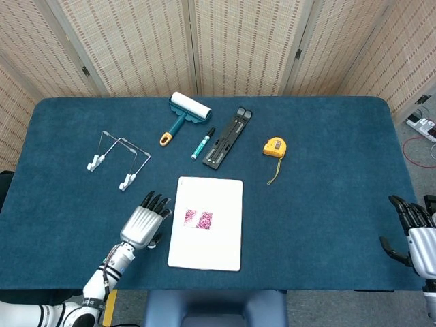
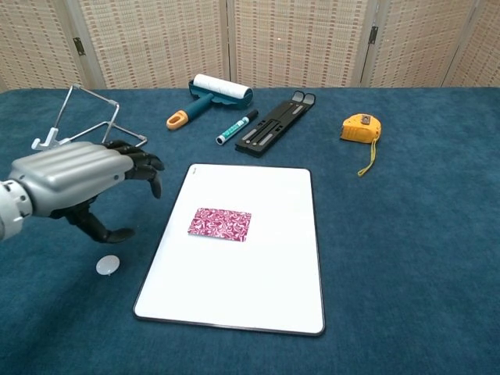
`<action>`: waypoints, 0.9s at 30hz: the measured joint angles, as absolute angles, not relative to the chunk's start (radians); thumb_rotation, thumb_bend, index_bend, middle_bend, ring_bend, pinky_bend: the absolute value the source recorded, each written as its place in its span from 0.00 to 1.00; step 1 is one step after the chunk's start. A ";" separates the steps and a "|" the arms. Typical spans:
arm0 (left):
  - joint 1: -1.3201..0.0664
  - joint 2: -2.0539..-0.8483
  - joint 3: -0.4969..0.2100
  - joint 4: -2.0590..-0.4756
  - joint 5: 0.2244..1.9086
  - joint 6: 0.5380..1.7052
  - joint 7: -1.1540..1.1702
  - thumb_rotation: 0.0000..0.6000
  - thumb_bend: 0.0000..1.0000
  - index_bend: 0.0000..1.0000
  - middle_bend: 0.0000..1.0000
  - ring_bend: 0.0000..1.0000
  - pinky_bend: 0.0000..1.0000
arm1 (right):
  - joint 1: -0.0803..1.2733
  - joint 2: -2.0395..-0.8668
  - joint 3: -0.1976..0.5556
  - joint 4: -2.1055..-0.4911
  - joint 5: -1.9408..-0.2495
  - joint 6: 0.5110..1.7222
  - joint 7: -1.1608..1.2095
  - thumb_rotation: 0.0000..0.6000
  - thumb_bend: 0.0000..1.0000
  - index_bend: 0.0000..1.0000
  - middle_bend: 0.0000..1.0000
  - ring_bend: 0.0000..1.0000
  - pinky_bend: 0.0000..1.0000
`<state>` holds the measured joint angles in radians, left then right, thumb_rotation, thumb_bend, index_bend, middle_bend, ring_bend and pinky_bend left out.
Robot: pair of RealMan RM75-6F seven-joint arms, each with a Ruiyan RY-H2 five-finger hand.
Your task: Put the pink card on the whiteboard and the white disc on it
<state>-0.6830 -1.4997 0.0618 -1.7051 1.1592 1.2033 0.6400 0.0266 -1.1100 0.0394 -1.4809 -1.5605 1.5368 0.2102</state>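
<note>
The pink patterned card (image 1: pixel 198 219) (image 2: pixel 219 224) lies flat on the whiteboard (image 1: pixel 208 248) (image 2: pixel 250 289), left of its middle. My left hand (image 1: pixel 141 223) (image 2: pixel 74 176) hovers over the blue cloth just left of the board, open and holding nothing. Below it on the cloth lies the small white disc (image 2: pixel 108 265), which the head view shows only partly. My right hand (image 1: pixel 413 236) hangs at the table's far right edge, fingers apart and empty.
Along the back lie a lint roller (image 1: pixel 184 113), a teal marker (image 1: pixel 202 144), a black folding stand (image 1: pixel 227 137) and a yellow tape measure (image 1: pixel 274 147). A wire stand (image 1: pixel 117 159) (image 2: pixel 82 125) stands behind my left hand.
</note>
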 measured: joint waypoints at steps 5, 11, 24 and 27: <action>-0.626 -1.477 0.116 -1.699 1.240 1.232 0.610 1.00 0.35 0.35 0.14 0.10 0.00 | 0.026 -1.108 0.038 -1.489 -1.564 1.541 0.202 1.00 0.37 0.05 0.13 0.14 0.11; -0.580 -1.470 0.154 -1.683 1.315 1.243 0.596 1.00 0.35 0.36 0.14 0.10 0.00 | 0.023 -1.105 0.036 -1.500 -1.567 1.546 0.192 1.00 0.37 0.05 0.13 0.14 0.11; -0.530 -1.507 0.154 -1.606 1.353 1.200 0.578 1.00 0.35 0.38 0.14 0.10 0.00 | 0.023 -1.104 0.035 -1.508 -1.569 1.547 0.182 1.00 0.37 0.05 0.13 0.14 0.11; -0.522 -1.515 0.143 -1.589 1.354 1.194 0.566 1.00 0.36 0.39 0.14 0.10 0.00 | 0.023 -1.104 0.035 -1.510 -1.568 1.547 0.181 1.00 0.37 0.05 0.13 0.14 0.11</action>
